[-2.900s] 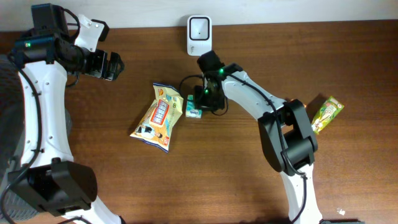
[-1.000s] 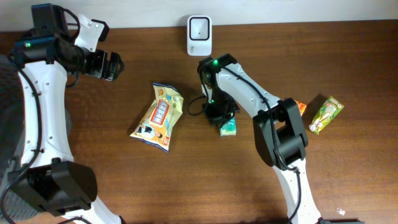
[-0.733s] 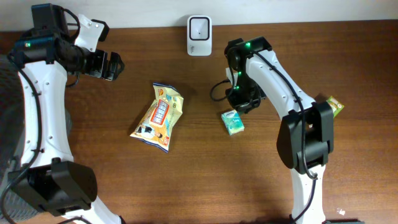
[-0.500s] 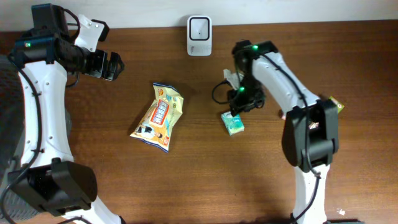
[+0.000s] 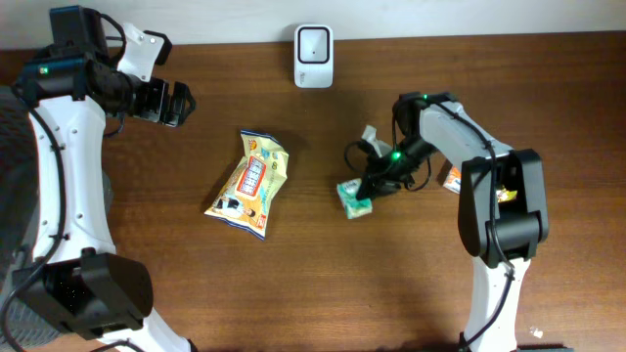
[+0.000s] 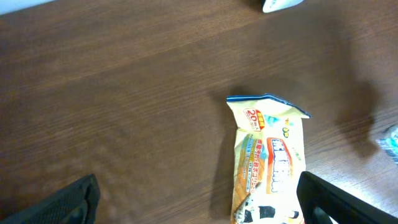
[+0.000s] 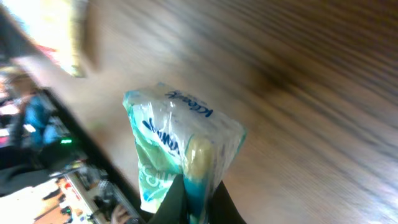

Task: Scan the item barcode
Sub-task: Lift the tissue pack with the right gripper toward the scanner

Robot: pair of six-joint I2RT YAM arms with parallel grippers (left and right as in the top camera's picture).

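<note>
A green and white tissue pack [image 5: 352,199] sits right of the table's middle, and my right gripper [image 5: 371,189] is shut on its near end. In the right wrist view the pack [image 7: 180,134] stands up from between the two black fingers [image 7: 175,203], pinched at its lower edge, blurred. The white barcode scanner [image 5: 313,43] stands at the back edge, well apart from the pack. My left gripper [image 5: 177,103] hangs open at the far left, holding nothing. Its wrist view shows the wide-spread fingers [image 6: 69,201] and a snack bag on the wood.
A yellow and orange snack bag [image 5: 250,181] lies flat left of centre; it also shows in the left wrist view as the snack bag [image 6: 270,163]. An orange packet [image 5: 454,179] lies by the right arm's elbow.
The right gripper dropped from above the tissue pack onto it and shut on it. The pack slid slightly left and tipped up. The left arm has not moved.
</note>
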